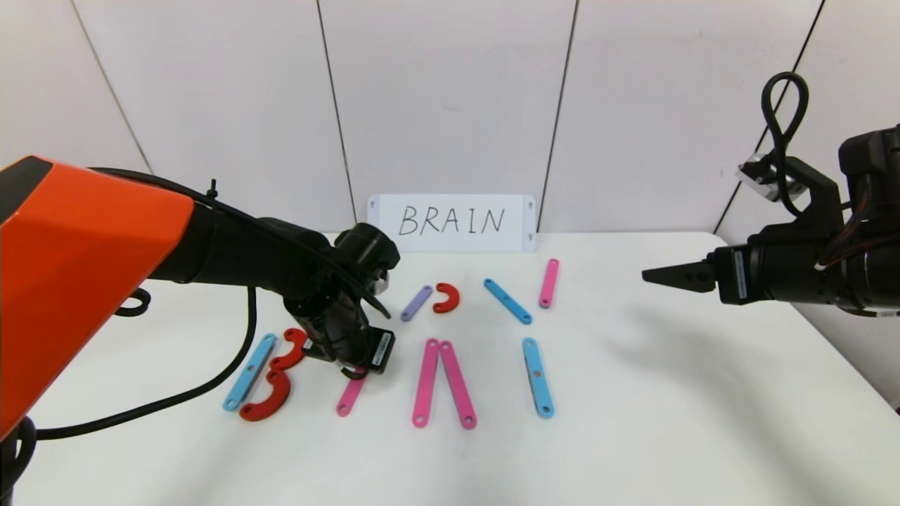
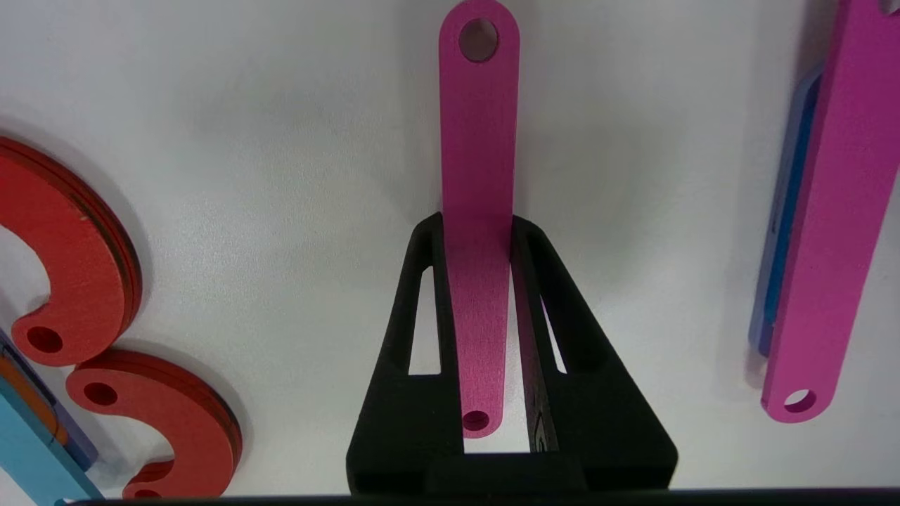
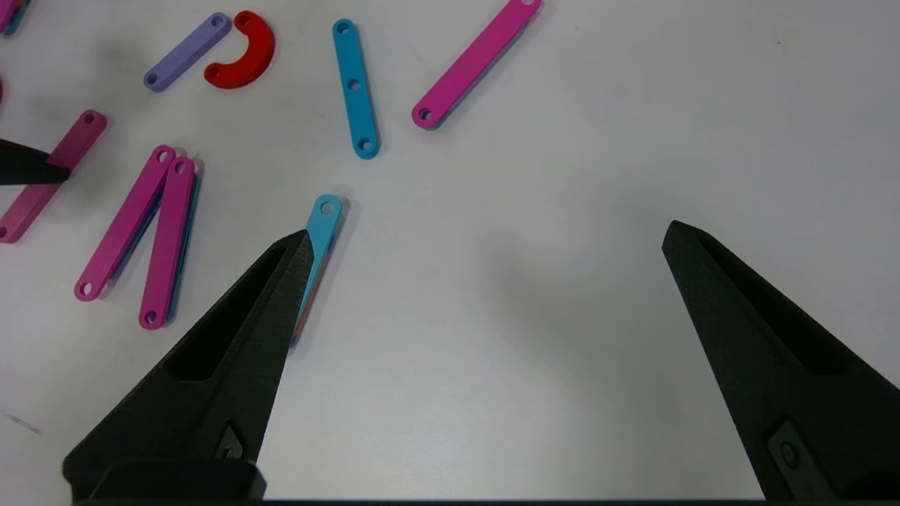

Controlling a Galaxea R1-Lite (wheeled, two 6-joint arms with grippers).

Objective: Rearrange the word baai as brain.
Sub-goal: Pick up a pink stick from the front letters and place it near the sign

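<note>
Our left end effector clamps the pink bar; swing wide and we knock the red arcs beside it. Right end effector hangs released.

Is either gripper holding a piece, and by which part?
Left gripper grips a pink bar across its width, between middle and one end. Right gripper holds nothing.

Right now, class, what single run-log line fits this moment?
left hand: shut on pink bar, beside the red arcs | right hand: open, raised at table's right | R unfinished
</note>
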